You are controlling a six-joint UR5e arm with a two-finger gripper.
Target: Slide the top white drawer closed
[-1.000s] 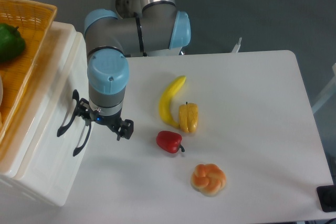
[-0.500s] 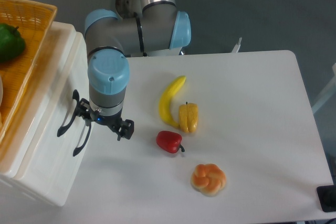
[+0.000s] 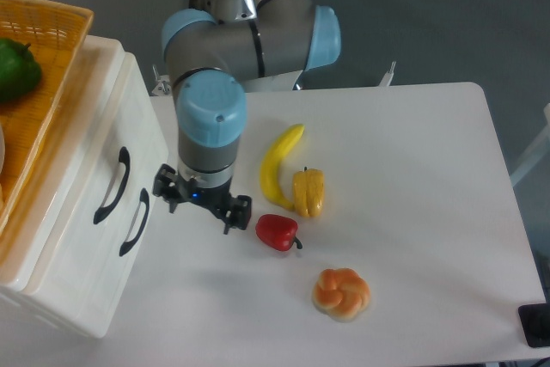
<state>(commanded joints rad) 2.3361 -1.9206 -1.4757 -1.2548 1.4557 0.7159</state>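
Two black curved handles show on the white cabinet's front; the upper one (image 3: 113, 185) belongs to the top white drawer (image 3: 86, 169), which lies to the left of the gripper (image 3: 203, 202) and looks flush with the cabinet face, so I judge it closed or nearly closed. The drawer's long axis runs away from the gripper, into the cabinet. Both fingers stand wide apart and hold nothing; the left finger (image 3: 163, 186) is just beside the lower handle (image 3: 135, 222), apart from it. The drawer is smooth, hard white plastic, box-shaped. Right of the gripper, a glossy red pepper (image 3: 277, 231) lies on the table (image 3: 412, 212), near the other finger.
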